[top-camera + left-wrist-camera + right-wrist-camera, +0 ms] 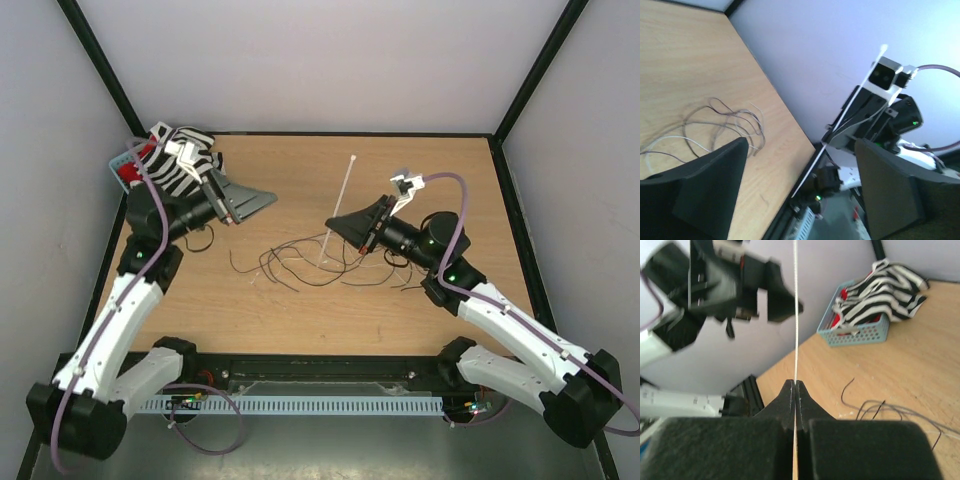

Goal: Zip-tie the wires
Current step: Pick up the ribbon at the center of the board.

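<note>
The wires [300,262] lie as a loose tangle of thin dark and pale strands on the wooden table between the two arms. They also show in the left wrist view [715,120] and the right wrist view [890,410]. My right gripper [333,222] is shut on a thin white zip tie [340,205], which stands tilted above the wires, its lower end well clear of them. In the right wrist view the tie [795,315] runs up from the closed jaws [795,386]. My left gripper [255,203] is open and empty, left of the wires, raised above the table. Its fingers [710,185] frame the tie [840,120].
A light blue basket [122,165] with a black-and-white striped cloth [185,150] stands at the back left corner, also in the right wrist view [855,332]. White walls with black posts enclose the table [430,180]. A black rail runs along the near edge.
</note>
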